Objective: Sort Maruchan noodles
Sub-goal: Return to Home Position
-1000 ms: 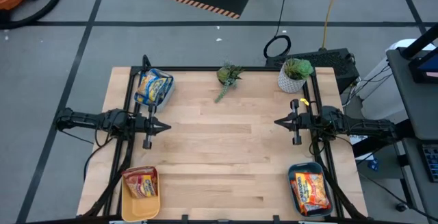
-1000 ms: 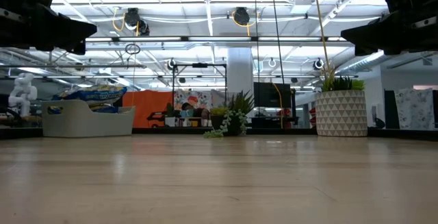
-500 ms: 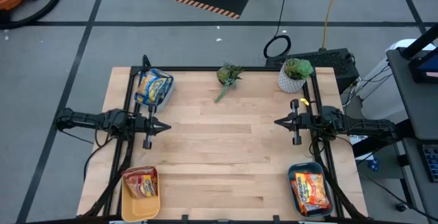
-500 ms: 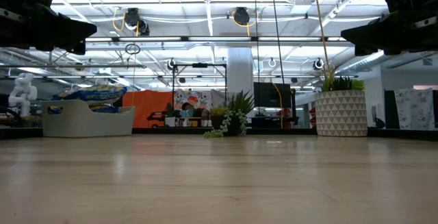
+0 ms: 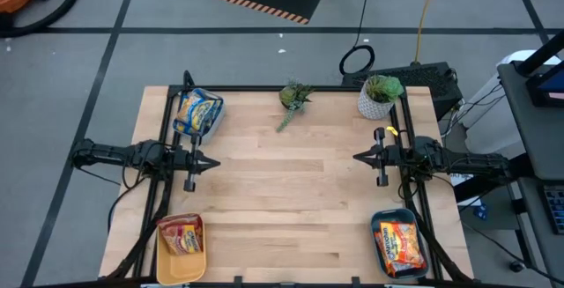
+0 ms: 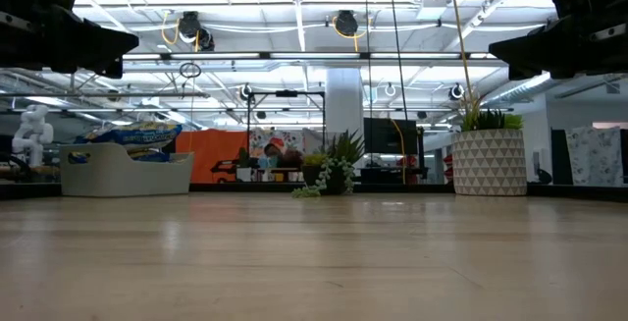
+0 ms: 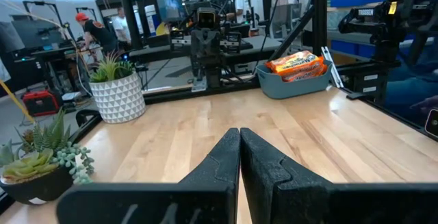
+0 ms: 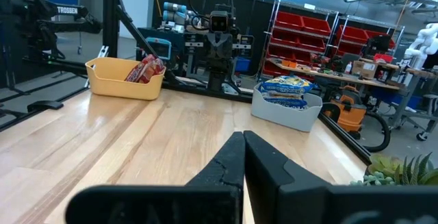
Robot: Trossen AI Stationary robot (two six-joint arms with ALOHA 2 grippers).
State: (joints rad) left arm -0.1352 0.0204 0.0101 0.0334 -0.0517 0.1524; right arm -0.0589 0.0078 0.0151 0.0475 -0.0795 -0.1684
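Blue-and-yellow noodle packets lie in a grey bin at the table's far left. Red-and-yellow packets fill a yellow bin at the near left. Orange packets sit in a teal bin at the near right. My left gripper hovers shut over the left edge, pointing toward the middle. My right gripper hovers shut over the right edge, facing it. Neither touches anything.
A small succulent stands at the far edge's middle, and a potted plant in a white patterned pot stands at the far right corner. Bare wooden tabletop stretches between the two arms. People move in the room beyond.
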